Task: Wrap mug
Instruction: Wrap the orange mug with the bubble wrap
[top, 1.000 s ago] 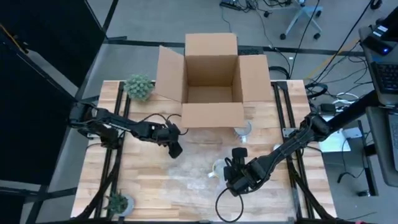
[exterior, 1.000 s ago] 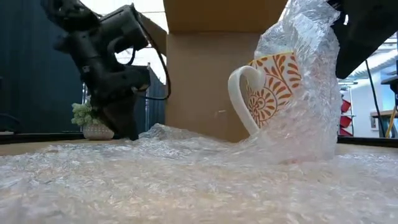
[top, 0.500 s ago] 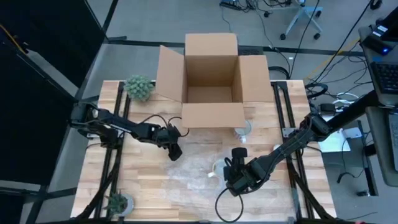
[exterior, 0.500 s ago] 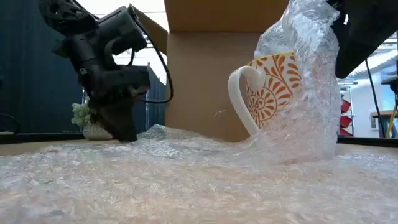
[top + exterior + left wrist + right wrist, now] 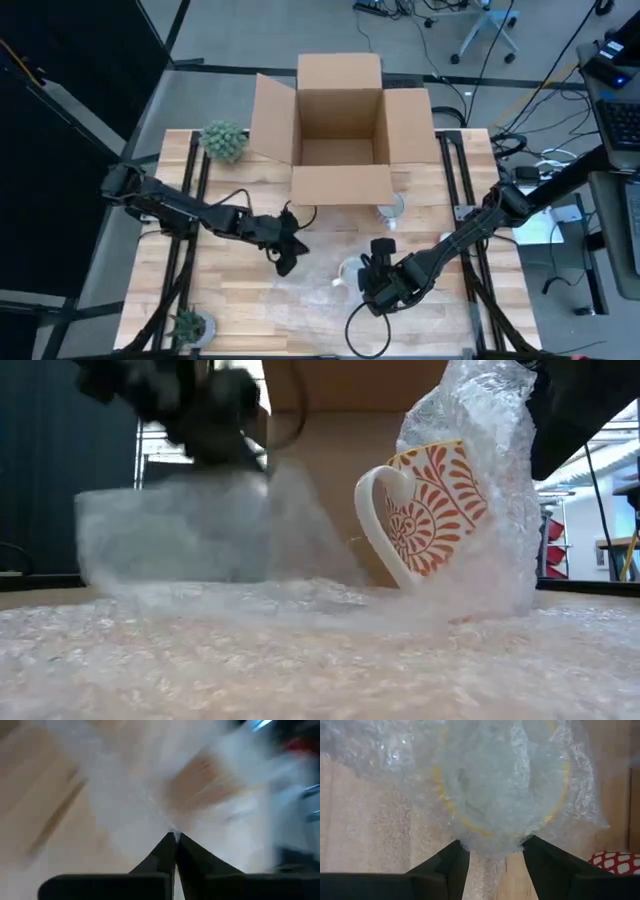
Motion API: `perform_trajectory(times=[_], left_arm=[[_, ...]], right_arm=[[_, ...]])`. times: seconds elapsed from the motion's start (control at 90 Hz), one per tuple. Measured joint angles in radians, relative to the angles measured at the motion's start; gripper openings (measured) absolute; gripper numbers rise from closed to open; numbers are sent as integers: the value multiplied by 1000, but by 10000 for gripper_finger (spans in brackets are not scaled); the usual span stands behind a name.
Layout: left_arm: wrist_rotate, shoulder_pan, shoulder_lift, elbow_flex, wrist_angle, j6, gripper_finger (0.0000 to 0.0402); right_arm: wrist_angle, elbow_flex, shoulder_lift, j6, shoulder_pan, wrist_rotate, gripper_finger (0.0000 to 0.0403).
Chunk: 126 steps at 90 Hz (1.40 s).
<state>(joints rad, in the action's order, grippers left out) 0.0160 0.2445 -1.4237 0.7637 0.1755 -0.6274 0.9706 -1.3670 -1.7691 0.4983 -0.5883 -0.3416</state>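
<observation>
A white mug (image 5: 425, 510) with an orange leaf pattern stands tilted on a sheet of bubble wrap (image 5: 300, 650), its handle (image 5: 372, 520) bare. A flap of wrap (image 5: 480, 470) covers its top and far side. My right gripper (image 5: 495, 851) is shut on the covered mug (image 5: 500, 785) near the table's middle (image 5: 352, 270). My left gripper (image 5: 175, 837), left of the mug (image 5: 285, 255), is shut on a raised part of the wrap (image 5: 180, 530). My left gripper pinches an edge of the bubble wrap (image 5: 167, 822) between its shut fingertips. That part is lifted off the table and hangs below the fingers, blurred. My right gripper has its two fingers (image 5: 452, 862) on opposite sides of the mug's wrapped body (image 5: 490, 840), with wrap between fingers and mug. It comes from the table's near right. The mug leans over.
An open cardboard box (image 5: 340, 125) stands at the far middle, with a small white vessel (image 5: 390, 208) in front of it. Potted plants sit at the far left (image 5: 223, 140) and near left (image 5: 188, 325). A red, white-spotted thing (image 5: 615, 862) lies beside the mug.
My left gripper has gone toward the mug and the near edge, rising with the wrap in its fingers. That part of the sheet has come up off the table; the rest lies flat. The mug has tipped a little further.
</observation>
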Motion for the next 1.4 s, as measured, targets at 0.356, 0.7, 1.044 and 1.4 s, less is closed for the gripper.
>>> perform_trajectory(times=[0.356,0.7,1.044,1.4], left_arm=[[4,55,-123,160,239,170,0],[-107,54,-417,346,263,216,0],[-128,33,-570,405,261,189,0],[-128,23,-571,405,255,188,0]], right_arm=[[-28,0,0,-13,22,-1,164],[-34,0,0,-4,26,-1,164],[34,-88,0,-5,24,59,164],[215,-292,1,10,17,-45,164]])
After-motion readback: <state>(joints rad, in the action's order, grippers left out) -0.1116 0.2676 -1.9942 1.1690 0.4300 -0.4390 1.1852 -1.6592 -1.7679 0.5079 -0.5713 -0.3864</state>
